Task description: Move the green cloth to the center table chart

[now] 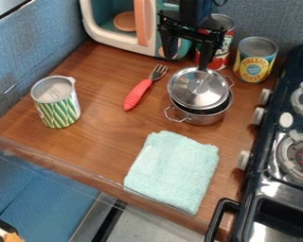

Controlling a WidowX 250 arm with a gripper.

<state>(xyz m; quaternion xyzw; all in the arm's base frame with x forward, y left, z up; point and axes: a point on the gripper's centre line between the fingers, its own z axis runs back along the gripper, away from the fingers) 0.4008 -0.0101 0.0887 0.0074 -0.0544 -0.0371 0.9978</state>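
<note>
The black gripper hangs down from the top edge, its two fingertips apart and nothing held between them. One fingertip is just behind the lid knob of the silver pot, the other to its left by the toy microwave. A light green cloth lies folded flat on the brown wooden table, at the table's front edge right of centre. It is well in front of the gripper, and nothing touches it.
Around the gripper stand the lidded pot, the microwave, a red can and a yellow can. A red-handled fork lies mid-table. At left stands a green striped can; at right, the black stove.
</note>
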